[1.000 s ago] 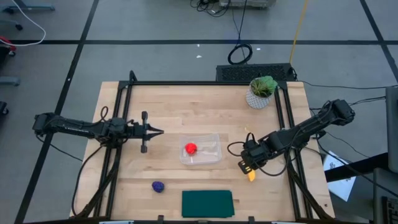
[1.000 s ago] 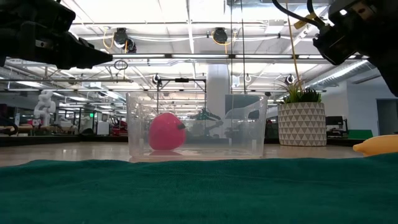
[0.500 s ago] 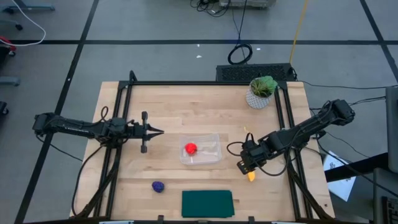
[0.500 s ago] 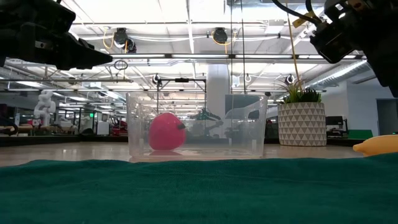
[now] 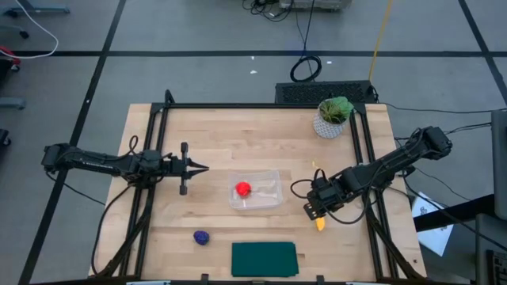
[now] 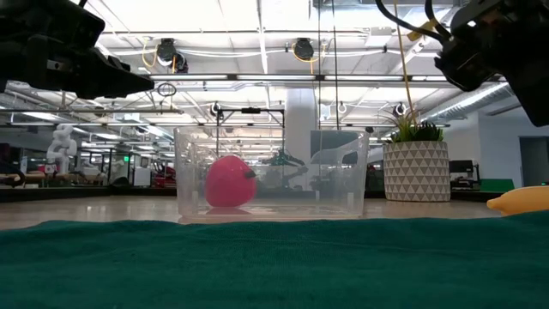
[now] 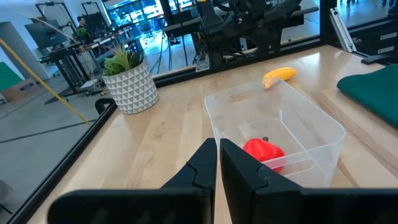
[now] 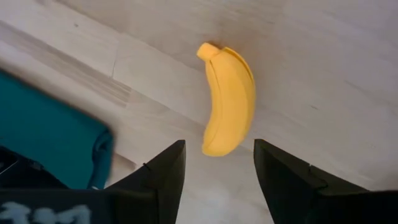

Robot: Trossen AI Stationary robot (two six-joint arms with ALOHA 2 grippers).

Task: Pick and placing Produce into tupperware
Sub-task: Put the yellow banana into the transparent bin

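The clear tupperware [image 5: 255, 190] stands mid-table with the red round piece [image 5: 242, 188] inside it; both also show in the left wrist view [image 7: 263, 151]. The yellow banana [image 8: 227, 99] lies flat on the wood right of the tub [image 5: 320, 224]. The dark purple lump [image 5: 202, 237] lies near the front, left of the mat. My right gripper [image 8: 217, 163] is open, pointing down just above the banana, one finger on each side of its near end, touching nothing. My left gripper [image 7: 218, 149] is shut and empty, left of the tub.
A dark green mat [image 5: 264, 258] lies at the table's near edge. A potted plant in a white pot [image 5: 331, 117] stands at the far right. Black frame rails [image 5: 150, 150] run along the table's left and right sides.
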